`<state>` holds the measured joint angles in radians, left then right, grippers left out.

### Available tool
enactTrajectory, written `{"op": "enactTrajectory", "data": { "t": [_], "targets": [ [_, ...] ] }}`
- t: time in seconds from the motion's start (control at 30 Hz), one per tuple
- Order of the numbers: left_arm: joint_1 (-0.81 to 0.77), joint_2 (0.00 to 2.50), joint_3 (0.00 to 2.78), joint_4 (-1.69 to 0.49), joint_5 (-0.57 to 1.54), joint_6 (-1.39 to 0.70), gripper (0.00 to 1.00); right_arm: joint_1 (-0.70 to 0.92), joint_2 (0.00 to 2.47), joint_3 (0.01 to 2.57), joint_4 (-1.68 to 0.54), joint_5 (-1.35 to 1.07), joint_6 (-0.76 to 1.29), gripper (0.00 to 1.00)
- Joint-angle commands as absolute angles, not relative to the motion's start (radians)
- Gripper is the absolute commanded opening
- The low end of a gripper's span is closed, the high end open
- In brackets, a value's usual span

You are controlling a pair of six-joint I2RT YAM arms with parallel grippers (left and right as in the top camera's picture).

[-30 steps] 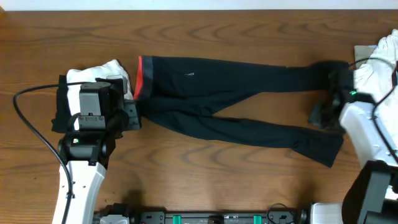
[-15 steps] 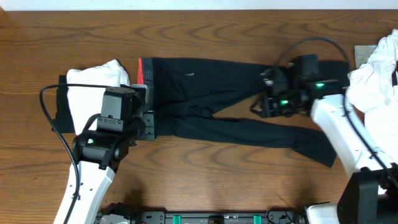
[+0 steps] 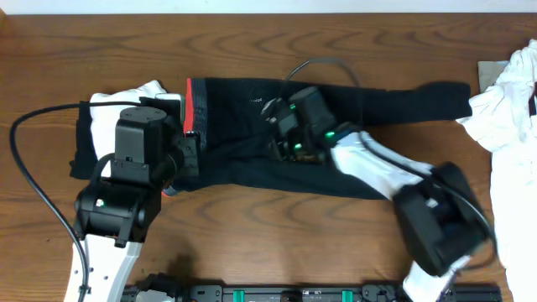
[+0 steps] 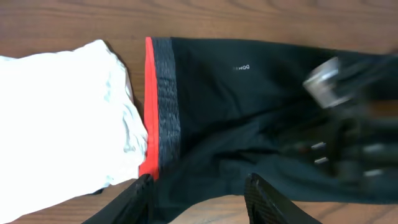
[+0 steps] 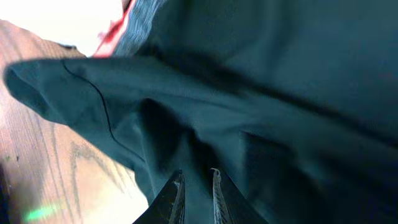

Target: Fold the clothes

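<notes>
**Overhead view:** Long black trousers [image 3: 235,105] lie lengthwise across the wooden table [image 3: 252,42]. Their grey-and-red waistband [image 3: 191,105] is at the left, just beside a white garment [image 3: 126,101]. A second white garment [image 3: 512,109] sits at the far right. The left gripper [image 3: 189,158] hovers over the near corner of the waist. The right gripper [image 3: 287,138] is over the crotch.

**Left wrist view:** The left gripper [image 4: 199,200] has its fingers spread apart above the trousers [image 4: 249,106], near the waistband [image 4: 163,106]. It holds nothing.

**Right wrist view:** The right gripper [image 5: 196,186] has its fingers nearly together. Whether they pinch cloth cannot be told. Creased black trousers [image 5: 280,74] fill the frame.

The step looks like laying the near leg over the far one. It would go best if each gripper pinched only the near edge. Both should lift together, so the legs land square and the crotch crease flattens.

A second ago the right gripper was at the leg ends on the far right. It has since travelled to the middle. The left fingers, which were closed at the waist, have parted.
</notes>
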<state>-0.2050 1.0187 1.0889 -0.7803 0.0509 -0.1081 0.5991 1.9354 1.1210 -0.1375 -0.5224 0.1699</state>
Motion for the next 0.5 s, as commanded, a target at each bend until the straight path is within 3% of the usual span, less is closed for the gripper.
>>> {"op": "enactTrajectory", "data": {
  "t": [0.0, 0.17, 0.27, 0.47],
  "targets": [
    [-0.206, 1.018, 1.102, -0.793, 0.036, -0.111, 0.49, 0.637, 1.992, 1.126, -0.125, -0.534, 0.249, 0.14],
    [-0.206, 1.018, 1.102, -0.811, 0.036, -0.11, 0.49, 0.608, 1.996, 1.133, -0.365, -0.205, 0.292, 0.09],
    [-0.206, 1.017, 1.102, -0.813, 0.036, -0.11, 0.49, 0.541, 1.982, 1.157, -0.556, -0.02, 0.355, 0.03],
    [-0.206, 1.018, 1.102, -0.81, 0.036, -0.11, 0.49, 0.381, 1.922, 1.212, -0.928, 0.406, 0.463, 0.01]
  ]
}}
